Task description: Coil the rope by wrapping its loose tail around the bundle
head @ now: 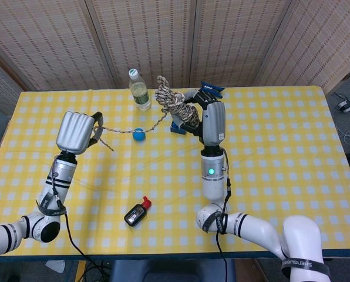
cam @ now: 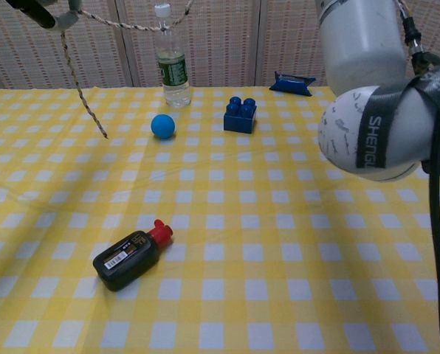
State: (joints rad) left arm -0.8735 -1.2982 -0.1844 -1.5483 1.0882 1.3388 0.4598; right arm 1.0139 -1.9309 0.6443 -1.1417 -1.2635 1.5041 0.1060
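The left robot hand is raised over the left part of the surface, seen back-on from the head view, its fingers closed on the loose tail of the rope; the chest view catches only the dark fingertips at the top left corner with the cord passing through them. Below that robot hand a short free end dangles with its tip just above the cloth, and I cannot tell whether it touches. From the left robot hand the tail runs rightward in a slack, sagging curve, above the blue ball and in front of the water bottle, up to the bundle. The right robot hand holds that bundle, fingers wrapped about its lower coils, lifted clear of the surface, with a loop of rope sticking up above the grip. The bundle sits just left of the right robot hand's palm and well to the right of the left one.

By my reading the step in hand is the wrapping itself: tail drawn out but hanging slack, ready to go round. The next move calls for the left robot hand to carry the tail around the bundle's waist while the right keeps it steady, or turns it, with the slack taken up. The dangling end near the ball could snag
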